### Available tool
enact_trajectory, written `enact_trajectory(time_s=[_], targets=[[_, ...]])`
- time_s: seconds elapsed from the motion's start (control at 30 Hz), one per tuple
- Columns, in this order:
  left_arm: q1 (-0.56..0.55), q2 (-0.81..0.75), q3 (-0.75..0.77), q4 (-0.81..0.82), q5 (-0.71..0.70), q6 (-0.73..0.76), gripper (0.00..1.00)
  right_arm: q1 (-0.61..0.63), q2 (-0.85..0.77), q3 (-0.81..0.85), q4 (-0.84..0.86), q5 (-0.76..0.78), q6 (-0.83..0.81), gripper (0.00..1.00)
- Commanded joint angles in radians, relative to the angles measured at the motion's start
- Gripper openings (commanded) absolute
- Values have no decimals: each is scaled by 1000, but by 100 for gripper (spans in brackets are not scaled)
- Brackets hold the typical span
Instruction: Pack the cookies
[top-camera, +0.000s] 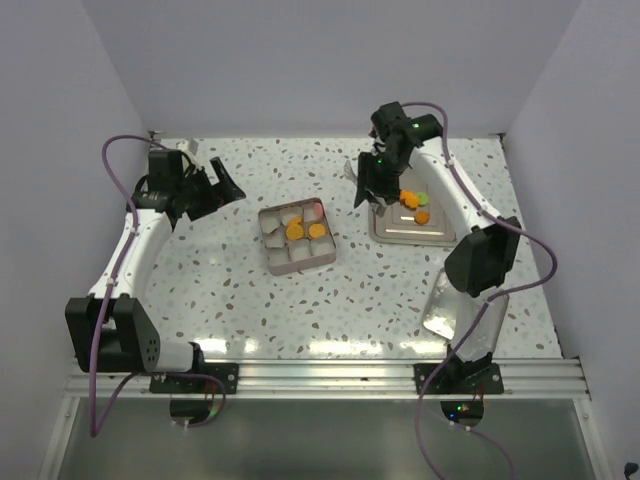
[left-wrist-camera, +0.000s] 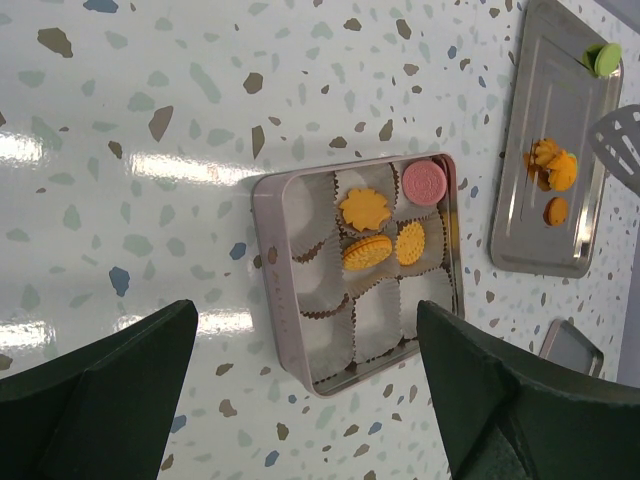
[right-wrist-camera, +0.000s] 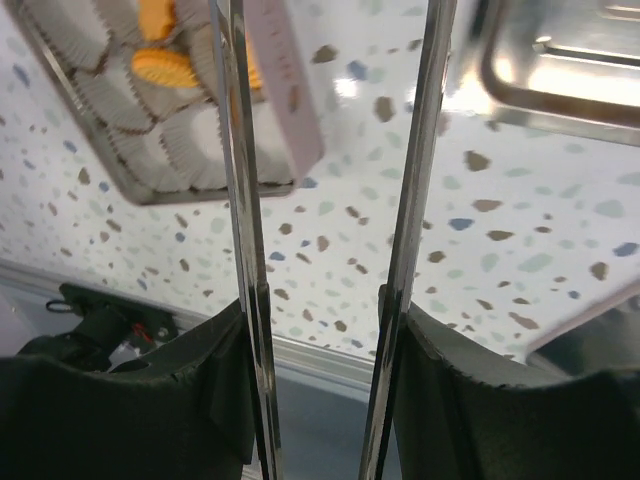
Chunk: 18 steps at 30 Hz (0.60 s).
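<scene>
1. the landmark is the pink square tin (top-camera: 296, 240), sitting near the middle of the speckled desk (top-camera: 300, 310); it is lined with white crinkled paper cups (left-wrist-camera: 385, 318).
2. cookies in the tin (left-wrist-camera: 368, 250): the left wrist view shows three orange ones in the cups, a scalloped one, a ridged sandwich one and a round one, with a pink round one (left-wrist-camera: 423, 183) in a corner cup. several cups hold nothing.
3. to the right of the tin, apart from it, lies a steel tray (top-camera: 412, 234). on it are more cookies (top-camera: 412, 200): orange ones grouped together, a single small orange one (left-wrist-camera: 556, 211) apart from them, and a green one (left-wrist-camera: 606, 58) near the tray's far end.
4. the left hand (top-camera: 226, 188) hangs above the desk to the left of the tin, well apart from it, its dark fingers (left-wrist-camera: 100, 385) spread wide with nothing between them.
5. the right hand (top-camera: 366, 190) is between the tin and the tray, at the tray's far left corner. it carries two long thin metal blades (right-wrist-camera: 245, 250), standing partly apart; the right wrist view shows only bare desk in the gap, and nothing gripped.
6. in front of the tray, toward the desk's front edge, a second shiny metal tray (left-wrist-camera: 571, 348) lies on the desk.
</scene>
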<state>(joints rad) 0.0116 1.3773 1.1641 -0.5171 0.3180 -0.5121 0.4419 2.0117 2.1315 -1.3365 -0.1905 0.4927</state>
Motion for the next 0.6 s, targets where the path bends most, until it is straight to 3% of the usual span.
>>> enact_trajectory(time_s=[0.0, 0.2, 0.57], targets=[[-2, -35, 5, 25, 3, 15, 97, -77, -79, -67, -115, 54, -68, 50], [-2, -30, 0, 31, 10, 12, 96, -224, -107, -196, -64, 83, -103, 50], [-2, -24, 6, 23, 4, 18, 96, -304, -21, -193, -56, 100, -158, 51]])
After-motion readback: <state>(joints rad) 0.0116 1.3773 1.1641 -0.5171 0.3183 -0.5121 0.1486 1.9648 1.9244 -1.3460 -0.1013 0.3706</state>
